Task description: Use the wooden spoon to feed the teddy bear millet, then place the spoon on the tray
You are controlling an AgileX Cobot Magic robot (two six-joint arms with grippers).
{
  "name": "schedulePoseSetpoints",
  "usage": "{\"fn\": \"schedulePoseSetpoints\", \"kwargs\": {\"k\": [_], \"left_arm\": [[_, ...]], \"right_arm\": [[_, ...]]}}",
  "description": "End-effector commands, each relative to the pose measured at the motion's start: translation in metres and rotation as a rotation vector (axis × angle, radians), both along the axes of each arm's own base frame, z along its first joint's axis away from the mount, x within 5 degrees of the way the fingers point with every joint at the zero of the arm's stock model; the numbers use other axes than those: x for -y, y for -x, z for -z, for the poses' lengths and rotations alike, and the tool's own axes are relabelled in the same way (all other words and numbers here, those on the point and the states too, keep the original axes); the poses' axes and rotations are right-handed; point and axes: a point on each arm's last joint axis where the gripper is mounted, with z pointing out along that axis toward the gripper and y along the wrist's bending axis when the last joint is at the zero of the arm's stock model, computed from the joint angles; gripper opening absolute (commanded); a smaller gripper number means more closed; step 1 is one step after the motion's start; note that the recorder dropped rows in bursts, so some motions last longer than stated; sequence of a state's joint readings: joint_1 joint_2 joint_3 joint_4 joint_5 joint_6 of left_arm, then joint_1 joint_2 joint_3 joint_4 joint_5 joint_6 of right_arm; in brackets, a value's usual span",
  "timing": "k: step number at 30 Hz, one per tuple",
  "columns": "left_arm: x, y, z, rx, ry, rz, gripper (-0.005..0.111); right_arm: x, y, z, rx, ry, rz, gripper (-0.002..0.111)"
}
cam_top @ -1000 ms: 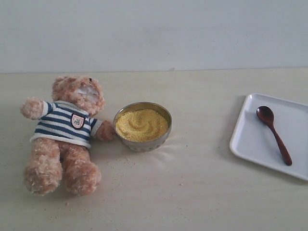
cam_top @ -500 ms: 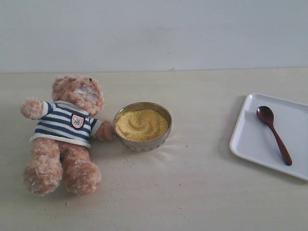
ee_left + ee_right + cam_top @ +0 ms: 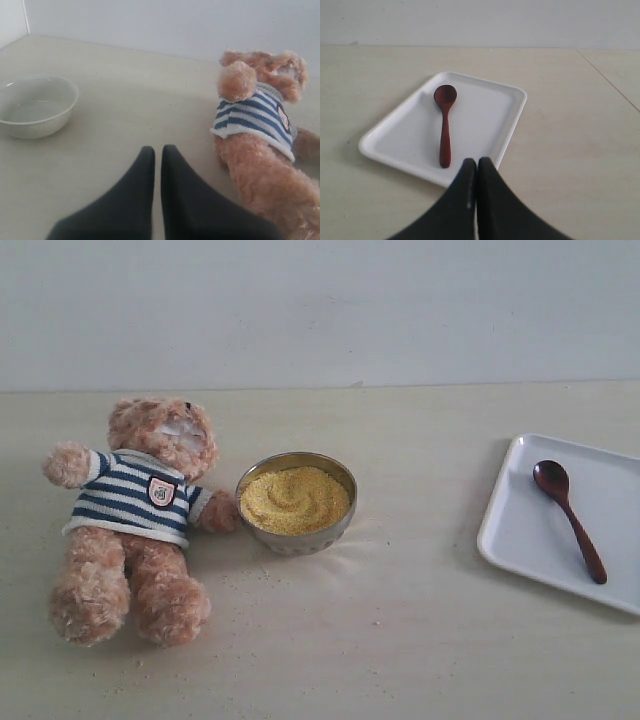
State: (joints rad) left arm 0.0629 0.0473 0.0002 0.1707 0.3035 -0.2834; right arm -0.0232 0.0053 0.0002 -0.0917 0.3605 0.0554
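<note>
R gripper [image 3: 477, 164] fully closed, nothing held, tips raised, short of the tray [image 3: 485, 125]. Wooden spoon [image 3: 444, 125] lies flat inside the tray, handle end toward the tips, no contact. Tray sits on the right side of the table [image 3: 420, 620]. L gripper [image 3: 157, 152] also closed, empty. Teddy bear [image 3: 260, 135] is just beside it, on its back near the left edge. Millet [image 3: 294, 500] in metal bowl [image 3: 300, 538], mid-table, just beside the bear's arm.

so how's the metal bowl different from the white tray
The bowl is round, deep, shiny metal; the tray is flat, rectangular, white. The bowl holds millet; the tray holds the wooden spoon. The bowl sits beside the teddy bear; the tray lies well away. Both rest on the table.
</note>
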Motion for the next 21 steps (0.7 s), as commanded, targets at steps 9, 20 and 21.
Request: {"fn": "schedulePoseSetpoints", "kwargs": {"k": [9,20,21], "left_arm": [[-0.0006,0.0003,-0.0011,0.009,-0.040,0.005,0.005],[-0.0006,0.0003,-0.0011,0.009,-0.040,0.005,0.005],[-0.0006,0.0003,-0.0011,0.009,-0.040,0.005,0.005]], "right_arm": [[0.0005,0.0003,-0.0005,0.006,0.006,0.006,0.001],[0.0005,0.0003,-0.0005,0.007,0.004,0.007,0.001],[0.0005,0.0003,-0.0005,0.006,0.006,0.006,0.001]]}}
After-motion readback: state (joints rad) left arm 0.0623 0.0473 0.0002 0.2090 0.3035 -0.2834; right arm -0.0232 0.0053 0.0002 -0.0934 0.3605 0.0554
